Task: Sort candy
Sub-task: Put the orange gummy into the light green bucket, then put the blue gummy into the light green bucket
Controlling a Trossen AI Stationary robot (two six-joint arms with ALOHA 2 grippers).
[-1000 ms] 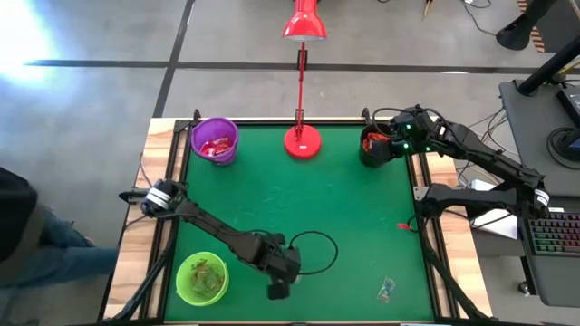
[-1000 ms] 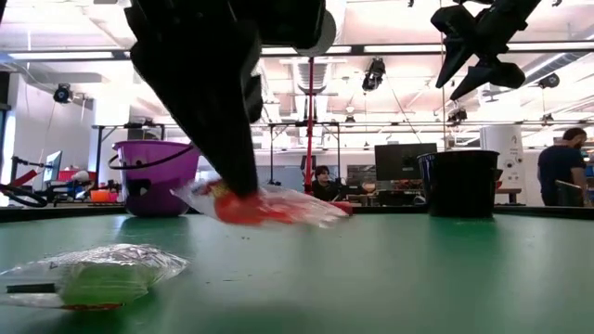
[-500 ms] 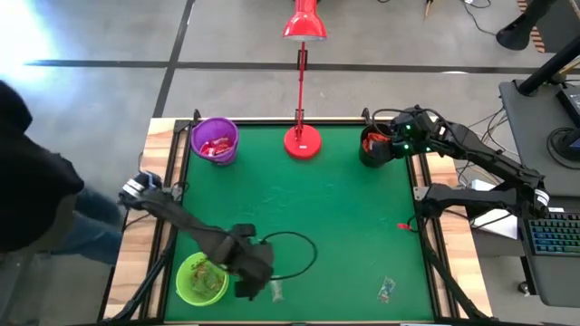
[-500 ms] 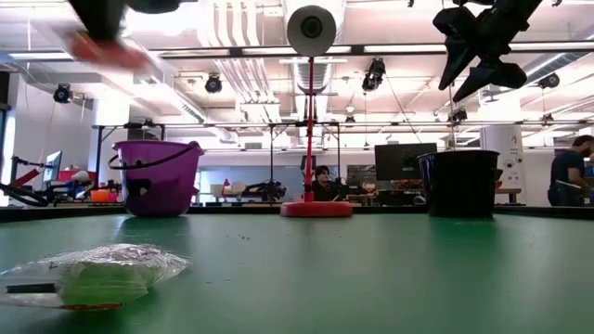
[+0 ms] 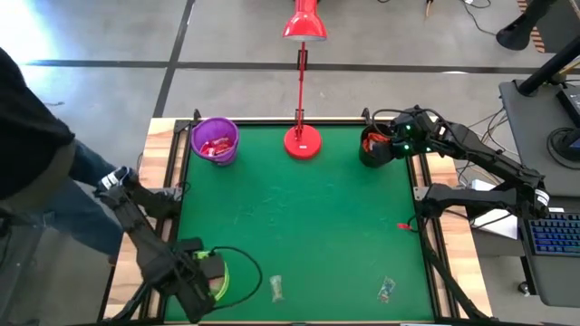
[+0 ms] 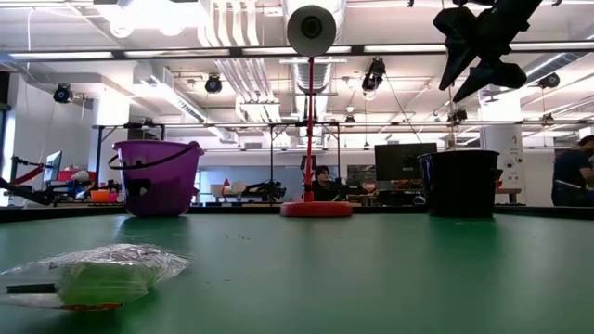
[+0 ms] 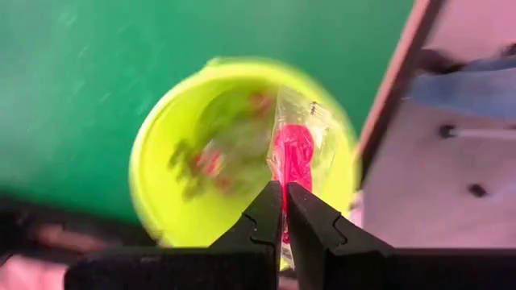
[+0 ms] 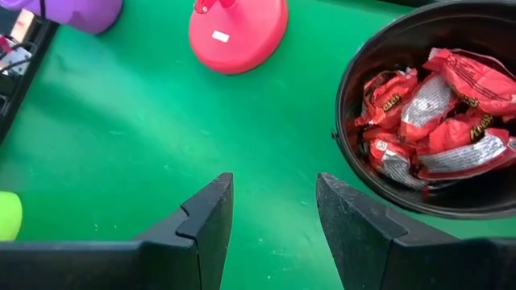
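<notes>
My left gripper [image 5: 201,272] is at the near left, shut on a clear-wrapped red candy [image 7: 294,153] above the lime-green cup [image 7: 173,153], which holds other candy. My right gripper [image 8: 270,217] hangs open and still high over the far right, beside the black cup [image 8: 435,105] full of red-wrapped candy. A purple cup [image 5: 215,140] with red candy stands at the far left. Loose candy lies on the green mat: one clear-wrapped piece [image 5: 275,289] near the front and another [image 5: 387,289] at the near right. My left gripper pinches one end of the candy's clear wrapper [image 7: 284,187] between its two fingers. The fingers come from above, pointing down. The candy hangs below them, lifted clear, over the mouth of the lime-green cup.
A red lamp's base [image 5: 302,141] stands at the far middle, its stem rising above the table. A person [image 5: 36,136] stands by the table's left edge. The mat's middle [image 5: 299,217] holds no objects. A cable loops near the green cup [image 5: 245,272].
My left gripper has risen from the near middle of the mat with the red candy and swung toward the table's left edge, ending over the lime-green cup and turning as it went. The candy has been lifted clear of the table. The person at the left has moved closer.
</notes>
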